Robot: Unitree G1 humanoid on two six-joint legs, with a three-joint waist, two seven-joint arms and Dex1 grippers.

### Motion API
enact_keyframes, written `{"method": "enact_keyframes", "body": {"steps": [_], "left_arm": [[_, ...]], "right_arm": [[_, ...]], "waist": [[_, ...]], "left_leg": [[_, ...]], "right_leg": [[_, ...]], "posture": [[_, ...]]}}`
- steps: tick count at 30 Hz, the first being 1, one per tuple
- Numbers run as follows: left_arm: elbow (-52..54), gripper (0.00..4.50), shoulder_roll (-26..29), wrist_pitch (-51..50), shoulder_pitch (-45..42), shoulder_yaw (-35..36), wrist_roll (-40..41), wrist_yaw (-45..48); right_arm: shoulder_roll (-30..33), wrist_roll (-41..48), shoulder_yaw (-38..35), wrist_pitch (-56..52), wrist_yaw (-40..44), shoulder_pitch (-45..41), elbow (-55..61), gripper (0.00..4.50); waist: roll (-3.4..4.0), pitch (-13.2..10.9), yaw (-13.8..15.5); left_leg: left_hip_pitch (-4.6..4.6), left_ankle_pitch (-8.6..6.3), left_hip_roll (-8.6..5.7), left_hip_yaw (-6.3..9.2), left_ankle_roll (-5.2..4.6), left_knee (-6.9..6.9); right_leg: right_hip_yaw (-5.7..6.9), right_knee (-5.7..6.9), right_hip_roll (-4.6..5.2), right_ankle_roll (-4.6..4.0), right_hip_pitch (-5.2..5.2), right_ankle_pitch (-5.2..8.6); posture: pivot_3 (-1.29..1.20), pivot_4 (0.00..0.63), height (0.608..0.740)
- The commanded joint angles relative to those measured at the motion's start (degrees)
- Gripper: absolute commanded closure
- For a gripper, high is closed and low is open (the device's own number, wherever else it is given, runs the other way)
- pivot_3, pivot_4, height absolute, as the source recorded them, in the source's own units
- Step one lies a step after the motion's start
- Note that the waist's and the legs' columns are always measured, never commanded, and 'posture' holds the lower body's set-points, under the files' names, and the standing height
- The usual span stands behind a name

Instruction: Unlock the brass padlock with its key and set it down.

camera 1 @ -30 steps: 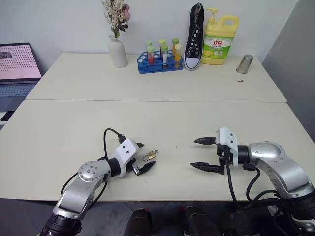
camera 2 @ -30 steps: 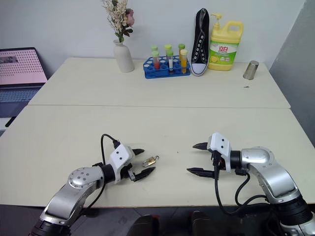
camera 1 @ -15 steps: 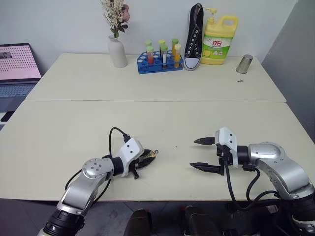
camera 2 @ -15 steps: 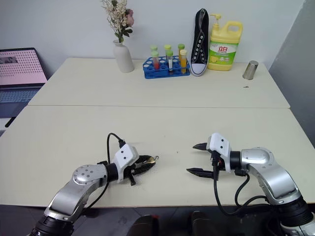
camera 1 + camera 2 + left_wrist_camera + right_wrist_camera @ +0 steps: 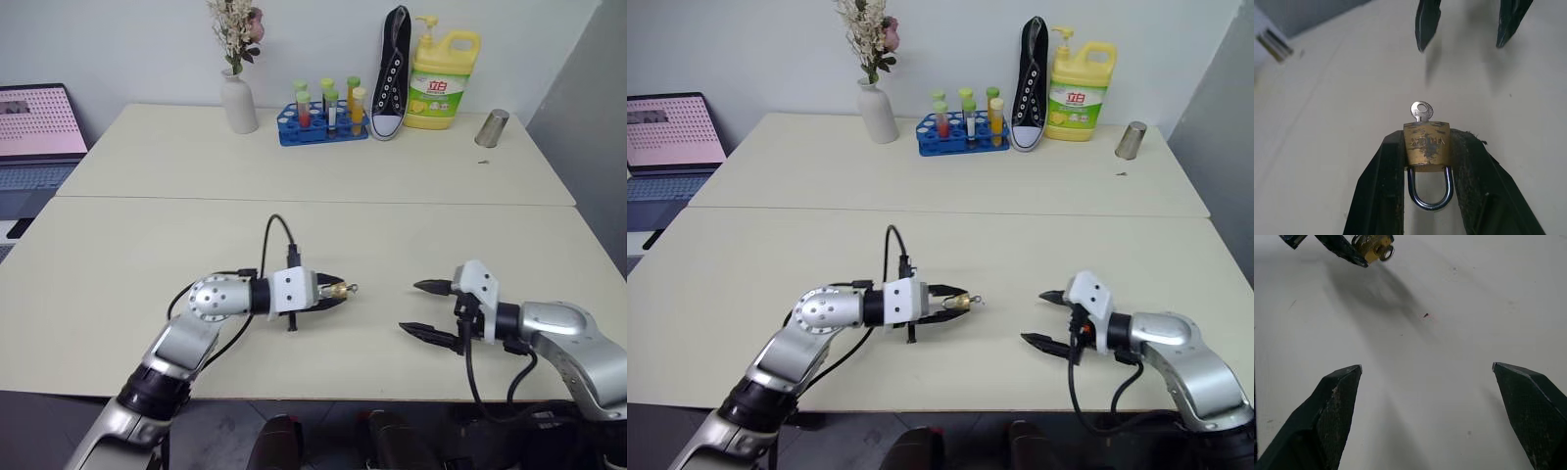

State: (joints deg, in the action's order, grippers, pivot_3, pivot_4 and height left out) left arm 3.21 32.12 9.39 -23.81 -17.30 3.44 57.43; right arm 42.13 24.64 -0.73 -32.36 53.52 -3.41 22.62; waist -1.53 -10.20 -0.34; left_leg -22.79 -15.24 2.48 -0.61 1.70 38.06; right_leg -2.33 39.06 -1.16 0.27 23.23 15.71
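Now the left gripper (image 5: pixel 1426 147) pinches the brass padlock (image 5: pixel 1426 148) by its sides above the table (image 5: pixel 147 245), so the key (image 5: pixel 1421 110) pokes out toward the right gripper (image 5: pixel 424 308). That claw is spread wide nearby, probably ready to turn it.

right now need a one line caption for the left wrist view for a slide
Left gripper clamps the brass padlock by its sides, key seated in its end, pointing toward the open right gripper.
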Motion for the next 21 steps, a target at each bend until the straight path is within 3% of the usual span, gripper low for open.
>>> {"method": "enact_keyframes", "body": {"steps": [1,9,21], "left_arm": [[-3.74,3.52,-0.88,13.0,-4.48,-1.54,-3.86,0.34],[-14.8,3.52,-1.9,40.1,-8.76,-2.41,-14.72,-8.14],[-16.29,3.52,-0.69,43.93,-9.51,-2.11,-18.21,-12.69]], "right_arm": [[0.75,2.86,-3.27,-0.76,0.09,1.57,3.01,0.0],[-6.55,13.22,-3.59,-8.87,-5.55,-3.73,5.09,0.0],[-8.24,16.85,-1.0,-13.69,-6.04,-9.39,2.85,0.0]], "waist": [[0.0,0.0,-0.06],[0.0,0.0,-0.26],[0.0,0.0,0.11]], "left_leg": [[0.0,0.0,-0.01,-0.01,0.0,0.0],[0.02,0.0,0.0,0.01,0.0,0.0],[-0.03,0.0,0.07,0.0,0.0,0.02]], "right_leg": [[-0.03,0.0,-0.03,-0.04,0.0,-0.03],[-0.06,0.01,-0.12,-0.05,0.0,-0.06],[-0.02,-0.01,-0.08,-0.02,0.0,-0.08]], "posture": [[0.0,0.15,0.74],[0.0,0.15,0.74],[0.0,0.15,0.74]]}}
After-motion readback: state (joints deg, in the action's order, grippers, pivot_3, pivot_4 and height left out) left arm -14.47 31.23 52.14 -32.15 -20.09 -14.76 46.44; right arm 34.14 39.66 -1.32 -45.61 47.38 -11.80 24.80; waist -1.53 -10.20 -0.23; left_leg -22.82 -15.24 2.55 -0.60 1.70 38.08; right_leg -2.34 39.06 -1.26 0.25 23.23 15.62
